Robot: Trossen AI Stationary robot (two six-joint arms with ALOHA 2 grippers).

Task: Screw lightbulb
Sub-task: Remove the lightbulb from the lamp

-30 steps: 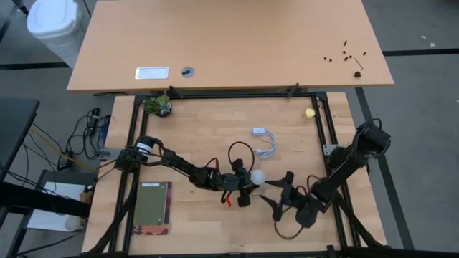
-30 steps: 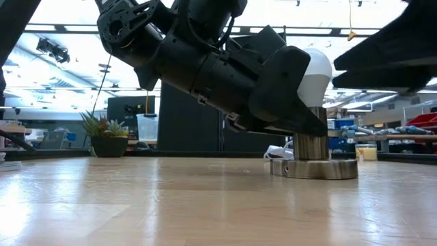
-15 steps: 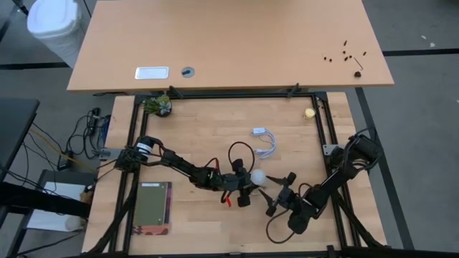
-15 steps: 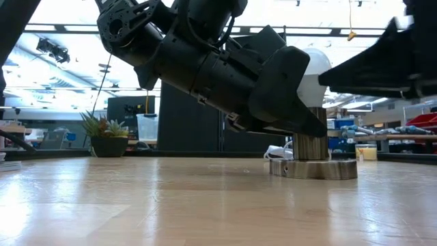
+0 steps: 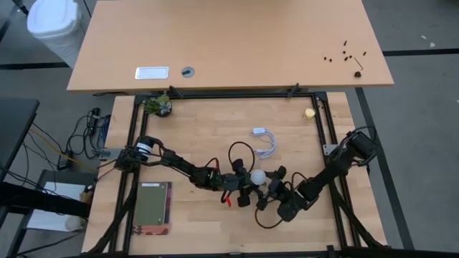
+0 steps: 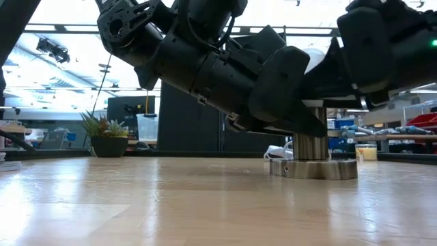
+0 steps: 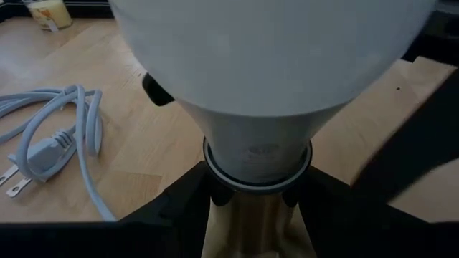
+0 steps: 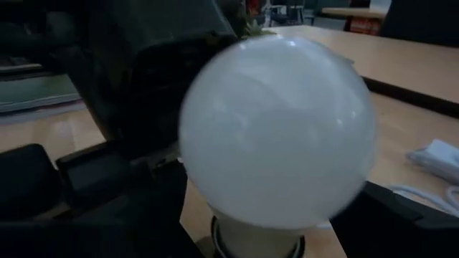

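The white frosted lightbulb (image 5: 257, 175) stands upright with its neck (image 7: 257, 154) in the top of a metal socket post (image 6: 311, 147) on a round disc base (image 6: 314, 169), near the table's middle. My left gripper (image 5: 247, 188) comes from the left and is shut on the socket post below the bulb. My right gripper (image 5: 269, 188) comes from the right. It is open, with a finger on either side of the bulb's globe (image 8: 276, 129). I cannot tell whether they touch it. In the low view the right gripper (image 6: 369, 55) hides most of the bulb. My left gripper pinches the top of the socket post (image 7: 258, 215), just under the bulb's neck, between its two fingers (image 7: 179, 208). The fingers come slanting down from the table's left and lie across the upright post. The socket's disc base rests on the table.
A white cord with a plug (image 5: 264, 142) lies just beyond the socket. A small potted plant (image 5: 159, 106) stands at the far left, a yellowish candle in a glass jar at the far right, and a flat green-grey pad (image 5: 154, 206) at the near left.
My right gripper has moved toward the table's left, up to the bulb, and its fingers now stand around the globe; in the low view it has come in from the right and covered the bulb. The bulb and socket have stayed in place.
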